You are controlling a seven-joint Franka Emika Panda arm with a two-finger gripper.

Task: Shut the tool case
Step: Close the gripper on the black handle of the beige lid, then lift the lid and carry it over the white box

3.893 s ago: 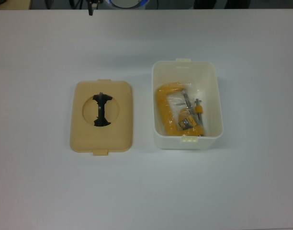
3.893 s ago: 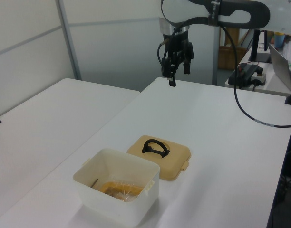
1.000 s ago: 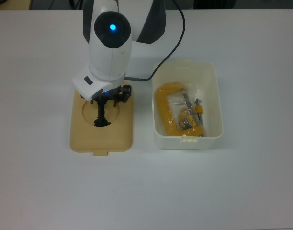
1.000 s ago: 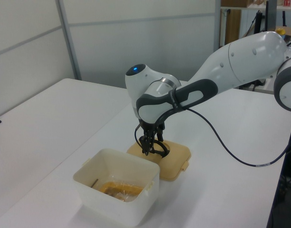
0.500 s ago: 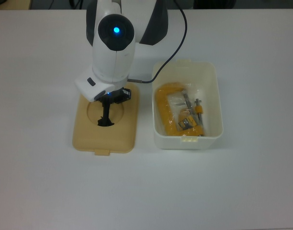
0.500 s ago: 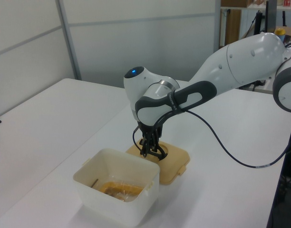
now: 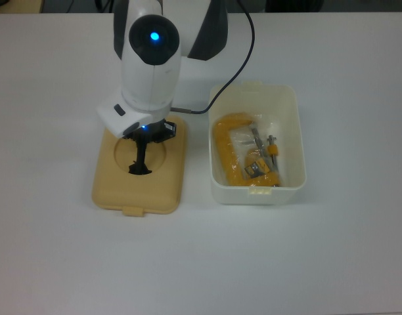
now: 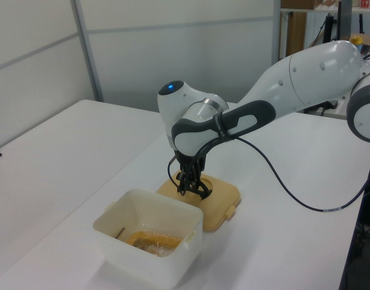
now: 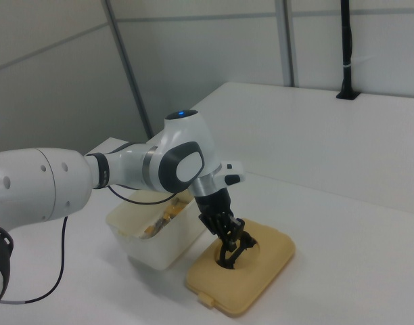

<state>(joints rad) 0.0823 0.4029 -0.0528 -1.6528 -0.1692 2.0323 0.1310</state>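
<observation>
Clamped on the black handle (image 7: pixel 140 156) of the tan lid (image 7: pixel 138 172), the jaws sit down in the lid's round recess; I read this from all three views, where the fingers (image 9: pixel 228 233) pinch the handle's arch from both sides. I see the gripper (image 8: pixel 189 183) pointing straight down from the white arm (image 8: pixel 294 78), with a blue light glowing on the joint above it.

Going from the top view's left to the top view's right: the lid is raised a little off the white counter (image 7: pixel 332 262), its long sides slightly skewed against the tub's edges, a small tab at its near edge. From the left view I cannot tell how far it is raised. Just beside it, apart by a narrow strip of counter, stands the translucent white tub (image 7: pixel 294 141) of the tool case, open on top. Inside it I see a yellow clamp (image 7: pixel 228 152) with its screw and a clear bag over part of it. A black cable (image 7: pixel 244 62) runs from the arm past the tub's far left corner.

In the right view the tub stands behind the arm, to the right view's left of the lid.
</observation>
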